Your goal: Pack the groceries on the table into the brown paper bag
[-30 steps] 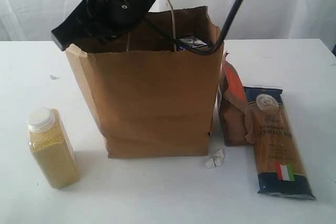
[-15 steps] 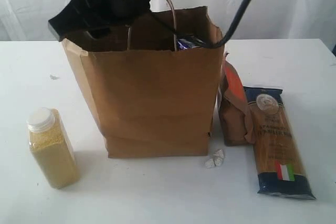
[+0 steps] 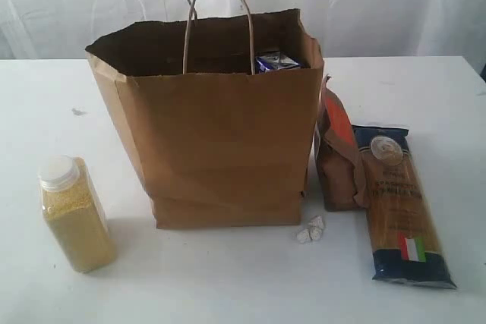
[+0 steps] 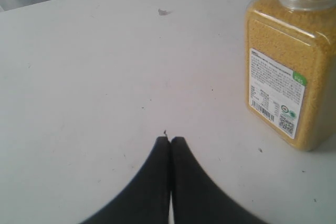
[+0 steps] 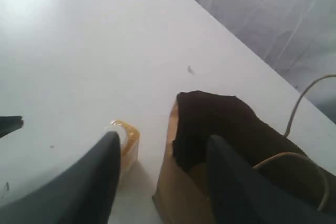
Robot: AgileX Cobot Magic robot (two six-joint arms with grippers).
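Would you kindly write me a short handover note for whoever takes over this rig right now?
Left gripper: shut, empty, over the table near the yellow-grain bottle.
Right gripper: open, empty, above the brown paper bag.
Done: blue-white carton is in the bag; its other contents are hidden.
Left: bottle, brown pouch and spaghetti pack, all on the table.

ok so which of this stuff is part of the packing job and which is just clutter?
Job: brown paper bag; yellow-grain bottle; brown pouch; spaghetti pack; blue-white carton, already inside the bag.
Clutter: white crumpled scraps at the bag's base; small speck on the table.
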